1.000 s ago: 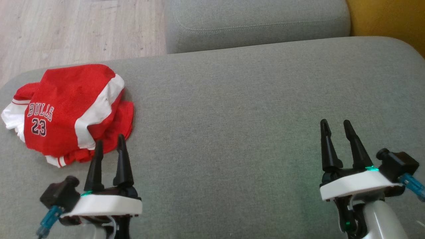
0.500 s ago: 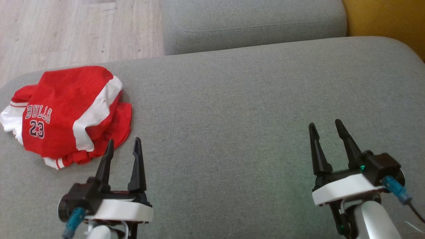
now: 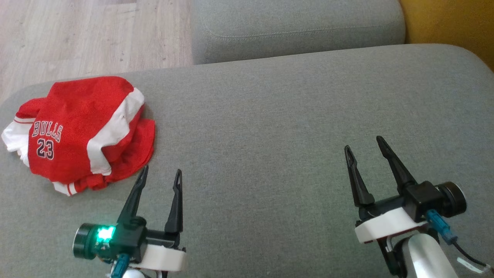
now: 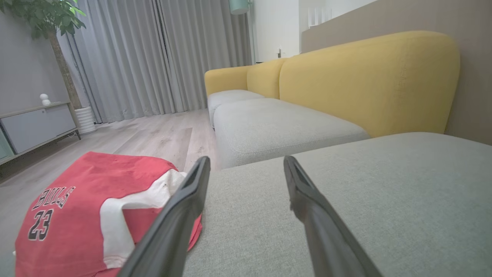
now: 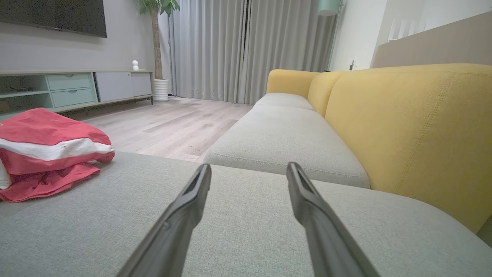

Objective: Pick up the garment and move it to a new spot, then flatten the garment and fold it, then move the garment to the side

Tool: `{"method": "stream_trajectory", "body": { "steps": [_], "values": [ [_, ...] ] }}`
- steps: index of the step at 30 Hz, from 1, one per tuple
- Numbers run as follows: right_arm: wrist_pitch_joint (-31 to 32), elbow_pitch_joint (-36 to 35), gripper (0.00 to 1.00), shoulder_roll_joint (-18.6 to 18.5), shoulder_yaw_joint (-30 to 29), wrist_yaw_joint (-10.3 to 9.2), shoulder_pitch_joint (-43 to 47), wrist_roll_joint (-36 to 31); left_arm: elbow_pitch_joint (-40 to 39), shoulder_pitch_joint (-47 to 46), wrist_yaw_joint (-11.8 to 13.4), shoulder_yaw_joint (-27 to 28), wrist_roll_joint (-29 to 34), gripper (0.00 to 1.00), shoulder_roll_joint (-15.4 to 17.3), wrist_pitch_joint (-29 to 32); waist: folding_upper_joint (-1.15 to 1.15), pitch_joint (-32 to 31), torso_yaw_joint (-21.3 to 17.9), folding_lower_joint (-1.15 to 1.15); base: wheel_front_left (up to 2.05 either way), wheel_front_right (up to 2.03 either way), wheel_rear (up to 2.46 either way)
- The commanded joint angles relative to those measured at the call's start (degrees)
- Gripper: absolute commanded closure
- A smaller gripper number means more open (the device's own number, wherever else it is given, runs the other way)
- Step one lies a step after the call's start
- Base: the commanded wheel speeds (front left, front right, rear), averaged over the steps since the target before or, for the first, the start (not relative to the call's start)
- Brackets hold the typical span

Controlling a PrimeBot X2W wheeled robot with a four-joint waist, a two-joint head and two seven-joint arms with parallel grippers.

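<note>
Head view: a red and white mesh basketball jersey lies in a loose, bunched heap on the far left part of a broad grey fabric seat cushion, with the lettering "BULLS 23" facing up. Its white-trimmed left side sits close to the cushion's left edge, and its far side is near the rounded far-left corner, beyond which the pale wooden floor begins. The jersey's right hem ends well short of the cushion's middle.

The left gripper is low on the left, its two dark fingers spread apart and holding nothing. Its left fingertip is just beside the near right hem of the jersey, and I cannot tell whether it touches the cloth. In the left wrist view the jersey lies to the left of the spread left gripper, and bare cushion shows between the fingers.

The right gripper is well apart on the right, fingers likewise spread and empty, over bare cushion. From the jersey's hem to the cushion's rounded right edge the grey surface is bare.

A second grey cushion butts against the far edge, with a yellow upholstered backrest at the far right. The right wrist view shows the jersey far to the left of the right gripper.
</note>
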Motion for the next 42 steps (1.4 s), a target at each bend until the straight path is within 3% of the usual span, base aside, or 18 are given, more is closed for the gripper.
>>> {"method": "stream_trajectory", "body": {
  "steps": [1,9,14,19,32,42],
  "values": [
    [-1.0,-2.4,0.0,-0.4,1.3,-0.04,-2.3,-1.1,-2.5,-3.0,0.7,1.3,0.5,0.0,0.6,-0.9,0.0,0.0,0.1,0.0,0.0,0.0,0.0],
    [-2.3,-2.3,0.0,-0.4,0.2,-0.04,-1.2,8.7,-2.4,-0.7,-4.1,7.9,-5.8,0.0,-3.9,-2.3,0.0,-0.1,0.4,0.0,0.0,0.0,0.0],
    [-3.2,-0.6,0.0,-0.5,0.0,-0.04,-0.4,13.8,1.3,0.7,-7.5,10.1,-3.4,0.0,-5.7,-3.1,0.0,-0.4,0.4,0.0,0.0,0.0,0.0],
    [-3.3,1.3,0.0,-0.5,0.5,-0.04,0.0,15.6,4.6,0.7,-9.0,11.5,-2.7,0.0,-6.8,-3.2,0.0,-0.6,0.3,0.0,0.0,0.0,0.0],
    [-3.3,2.9,0.0,-0.5,0.8,-0.04,-0.6,16.6,6.7,-0.2,-10.5,13.9,0.3,0.0,-8.1,-3.2,0.0,-0.8,0.7,0.0,0.0,0.0,0.0],
    [-3.3,2.7,0.0,-0.5,3.1,-0.04,0.3,17.2,6.8,0.6,-10.0,15.1,-0.9,0.0,-8.4,-3.2,0.0,-2.4,5.9,0.0,0.0,0.0,0.0]
  ]
}}
